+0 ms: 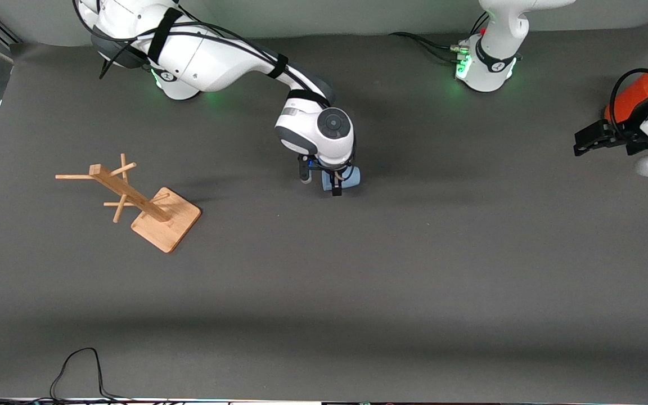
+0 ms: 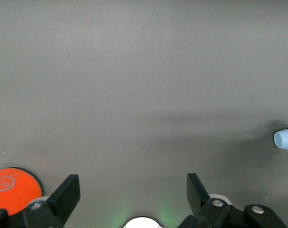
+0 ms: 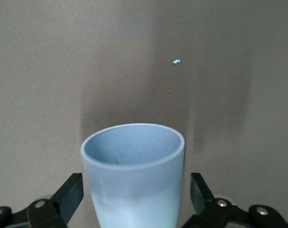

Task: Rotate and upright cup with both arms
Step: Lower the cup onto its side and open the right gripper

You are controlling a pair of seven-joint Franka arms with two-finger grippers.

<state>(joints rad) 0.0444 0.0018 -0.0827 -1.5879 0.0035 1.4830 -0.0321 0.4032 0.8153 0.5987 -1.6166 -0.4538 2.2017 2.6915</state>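
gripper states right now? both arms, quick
Left gripper: open, empty, waiting at the left arm's end of the table.
Right gripper: open, fingers either side of the cup, not clamped.

White arms [image 1: 217, 56] with dark grey joint bands, black cables, green-lit bases.
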